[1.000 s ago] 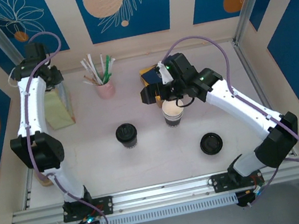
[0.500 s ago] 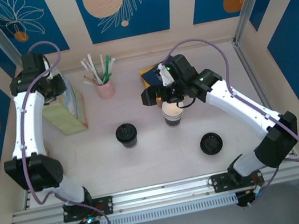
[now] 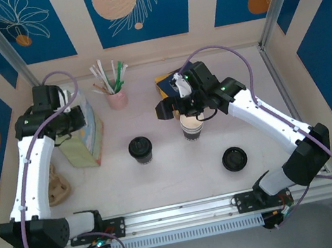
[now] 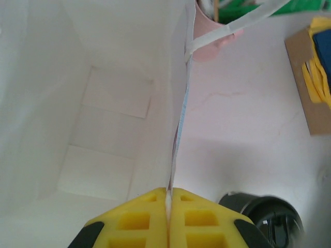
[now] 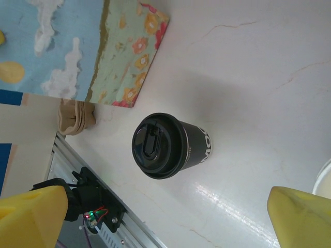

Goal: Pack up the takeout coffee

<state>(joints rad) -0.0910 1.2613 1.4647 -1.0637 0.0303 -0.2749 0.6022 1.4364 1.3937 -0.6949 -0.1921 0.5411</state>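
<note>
Swung inward, the left hand (image 4: pixel 169 199) pinches the rim of the bag (image 3: pixel 84 143) (right hand (image 3: pixel 182 98) hovers spread wide).

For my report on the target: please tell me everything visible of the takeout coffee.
The takeout coffee is a small dark cup with white lettering on its side, closed by a round black plastic lid with a raised sip tab. It stands upright on the pale table, between the paper bag and the striped cup. Only the table touches it.
</note>
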